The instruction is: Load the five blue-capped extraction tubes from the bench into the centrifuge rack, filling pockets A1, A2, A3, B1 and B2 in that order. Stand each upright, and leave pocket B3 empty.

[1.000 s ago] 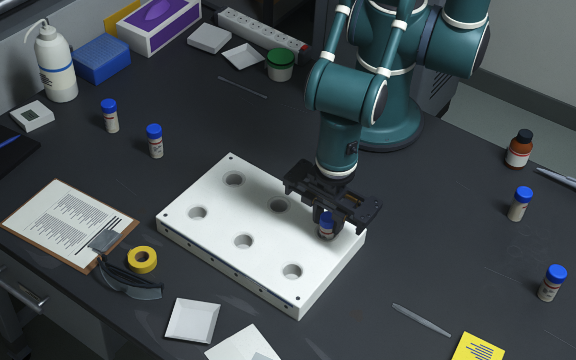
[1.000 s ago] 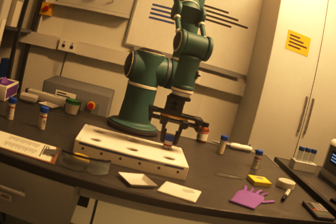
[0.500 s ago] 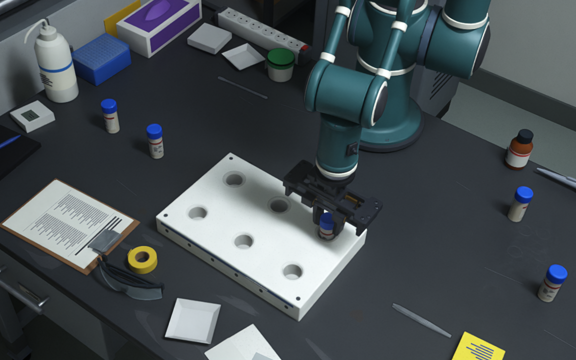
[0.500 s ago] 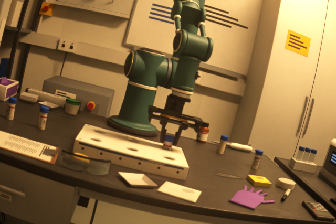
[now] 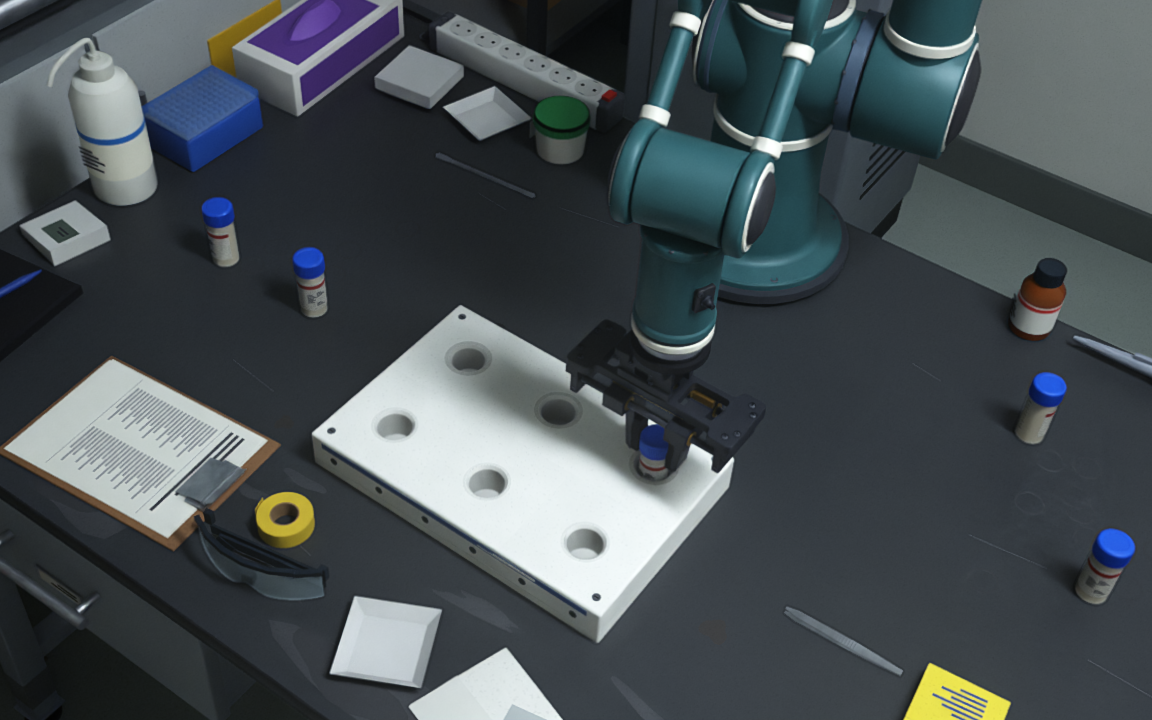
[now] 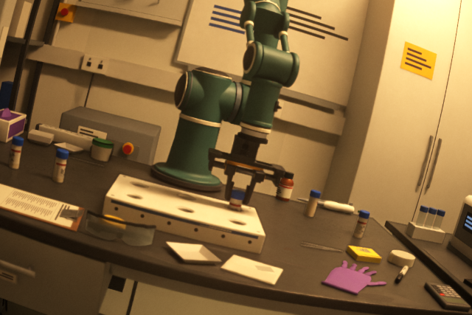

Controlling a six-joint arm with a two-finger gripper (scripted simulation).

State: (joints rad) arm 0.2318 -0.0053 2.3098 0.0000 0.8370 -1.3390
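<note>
A blue-capped tube stands upright in a pocket at the right-hand end of the white centrifuge rack, in the row nearer the arm's base. The other five pockets are empty. Two blue-capped tubes stand on the bench to the left of the rack, and two more stand to its right. My gripper reaches straight down over that pocket and is closed on the tube in it.
The rack's right end lies just beside the gripper. A brown bottle and a pipette lie far right; a clipboard, yellow tape roll, safety glasses and weighing trays lie near the front edge.
</note>
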